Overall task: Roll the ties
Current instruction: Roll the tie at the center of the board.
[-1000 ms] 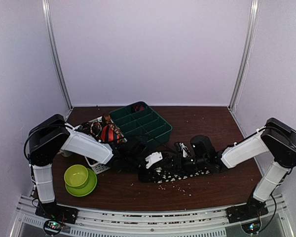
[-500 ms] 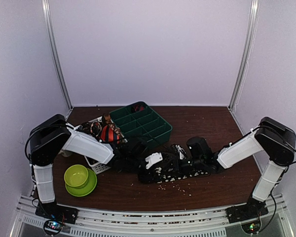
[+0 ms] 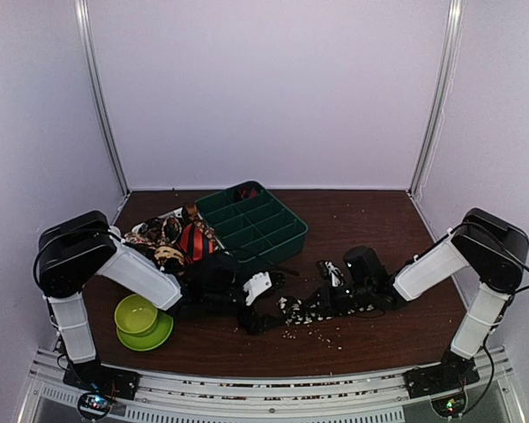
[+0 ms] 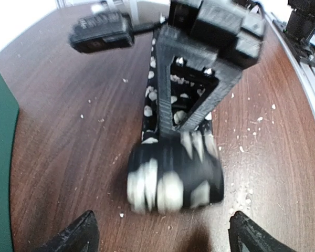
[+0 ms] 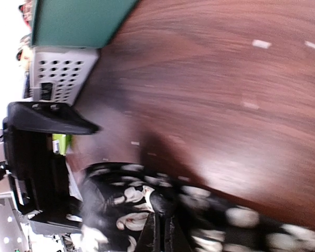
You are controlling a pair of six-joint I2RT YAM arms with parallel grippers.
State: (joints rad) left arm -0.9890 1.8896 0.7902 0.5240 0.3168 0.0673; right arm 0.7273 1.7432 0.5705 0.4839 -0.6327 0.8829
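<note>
left gripper (image 4: pixel 163 239): we see it spread wide, gripping nothing | tie (image 4: pixel 173 181): black, spotted, its rolled end on the table (image 4: pixel 68 147) just before those fingers — tail flat | right gripper (image 5: pixel 160 231): pinched shut on that tail

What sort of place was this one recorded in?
Probably a lab robot cell: blank white panels on metal posts enclose a brown table, with the left arm and right arm bolted to a rail at its near edge.

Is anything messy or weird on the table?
Yes: tiny pale crumbs are scattered over the brown wooden table around the black, cream-spotted fabric necktie, which lies only partly rolled.
</note>
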